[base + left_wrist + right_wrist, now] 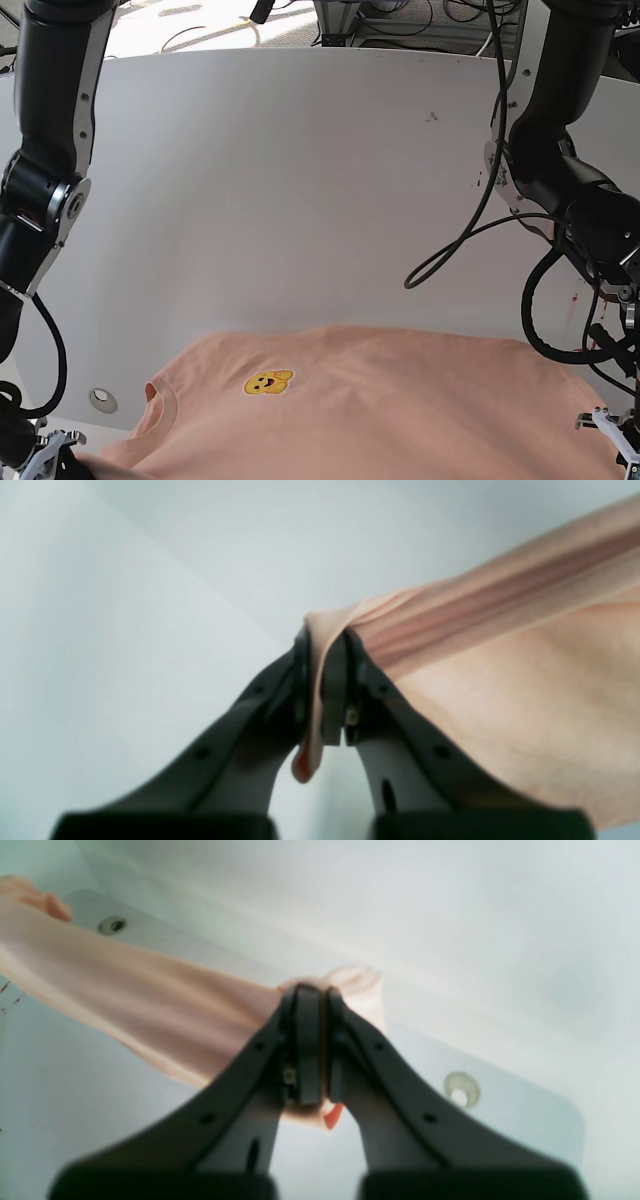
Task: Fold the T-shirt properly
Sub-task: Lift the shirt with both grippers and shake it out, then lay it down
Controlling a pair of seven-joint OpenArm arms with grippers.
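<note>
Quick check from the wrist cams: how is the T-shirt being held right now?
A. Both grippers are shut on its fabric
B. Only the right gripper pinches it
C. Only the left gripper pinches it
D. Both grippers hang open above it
A: the left gripper and the right gripper each have their fingers closed on a bunch of the T-shirt.

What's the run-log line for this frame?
left end effector: shut on T-shirt | right end effector: shut on T-shirt | fold: not yet done
</note>
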